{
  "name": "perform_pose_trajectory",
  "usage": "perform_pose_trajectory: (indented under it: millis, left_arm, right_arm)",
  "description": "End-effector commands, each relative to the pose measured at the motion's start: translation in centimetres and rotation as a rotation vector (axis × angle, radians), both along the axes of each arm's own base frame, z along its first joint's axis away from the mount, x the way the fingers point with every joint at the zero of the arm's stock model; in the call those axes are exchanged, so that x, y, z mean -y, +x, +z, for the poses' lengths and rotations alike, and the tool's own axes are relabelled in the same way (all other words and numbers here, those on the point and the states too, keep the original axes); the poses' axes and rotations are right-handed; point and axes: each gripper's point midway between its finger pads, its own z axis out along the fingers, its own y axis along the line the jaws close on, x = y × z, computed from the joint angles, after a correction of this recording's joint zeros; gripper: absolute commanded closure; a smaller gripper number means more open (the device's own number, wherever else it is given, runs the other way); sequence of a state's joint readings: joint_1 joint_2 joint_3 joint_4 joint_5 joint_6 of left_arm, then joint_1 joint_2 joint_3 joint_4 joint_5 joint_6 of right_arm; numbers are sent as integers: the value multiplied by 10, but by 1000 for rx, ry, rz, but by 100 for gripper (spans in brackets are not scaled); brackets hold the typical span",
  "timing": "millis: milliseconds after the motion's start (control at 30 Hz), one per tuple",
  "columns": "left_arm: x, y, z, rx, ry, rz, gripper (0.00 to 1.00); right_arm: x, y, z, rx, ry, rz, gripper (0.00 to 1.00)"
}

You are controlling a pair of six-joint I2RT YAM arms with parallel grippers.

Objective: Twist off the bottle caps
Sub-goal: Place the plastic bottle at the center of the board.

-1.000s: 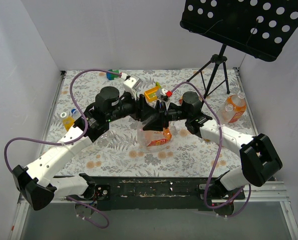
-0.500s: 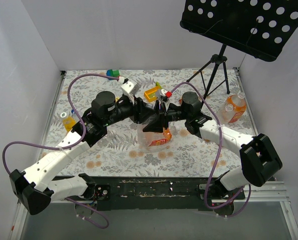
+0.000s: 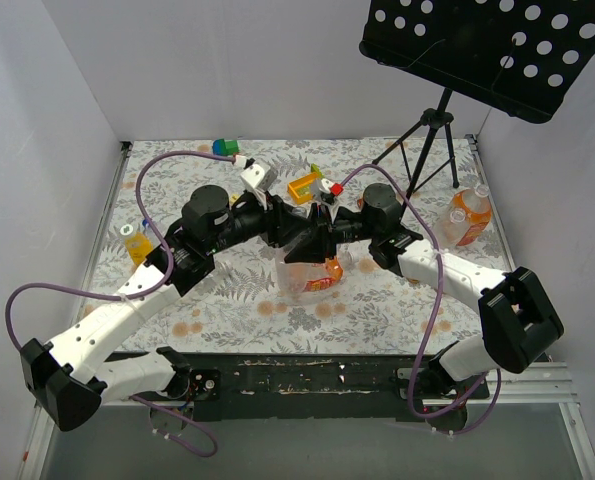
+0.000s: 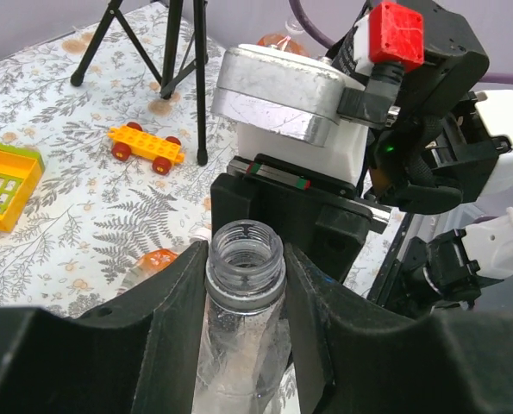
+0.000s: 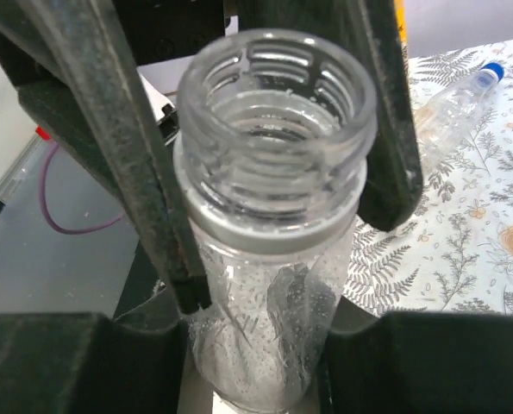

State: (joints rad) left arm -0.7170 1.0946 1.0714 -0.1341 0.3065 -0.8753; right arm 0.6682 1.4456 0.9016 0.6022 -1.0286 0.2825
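One bottle [image 5: 269,216] looks done: thread bare, no cap in view. It's upright at table centre, left gripper [image 4: 246,259] clamped at the neck & right gripper [image 5: 256,354] clenched on the body. Next I'd release it, then go for the blue cap [image 5: 493,69].

Bottle [image 4: 241,319] base cut off (both wrist views).

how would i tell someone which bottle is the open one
Look at the middle of the floral table, where the left fingers and right fingers meet. They grip a clear bottle. Unlike the orange-filled bottle by the tripod, its threaded neck has no cap.
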Motion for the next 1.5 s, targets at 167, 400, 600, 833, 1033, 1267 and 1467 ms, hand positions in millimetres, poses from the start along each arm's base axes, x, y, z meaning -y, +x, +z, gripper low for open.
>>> perform_pose_trajectory:
  millis: [167, 400, 600, 833, 1033, 1267, 1467]
  left_arm:
    - [-1, -3, 6, -20, -64, 10, 69]
    - [-2, -3, 1, -30, -55, 17, 37]
    - [-2, -3, 2, -26, -53, 15, 36]
    - [6, -5, -3, -33, -37, -31, 75]
    - [0, -3, -3, -18, -31, -5, 100]
    - [-17, -1, -1, 22, -23, 71, 100]
    - [-27, 3, 1, 41, -20, 113, 100]
  right_arm:
    - [-2, -7, 27, 103, 75, 50, 91]
    - [-2, -8, 27, 104, 76, 52, 92]
    - [-2, -8, 26, 97, 74, 55, 92]
    - [-2, -9, 25, 91, 71, 61, 91]
    - [-2, -8, 26, 87, 70, 52, 80]
    - [4, -11, 33, 125, 76, 62, 16]
    - [13, -4, 40, 177, 75, 46, 12]
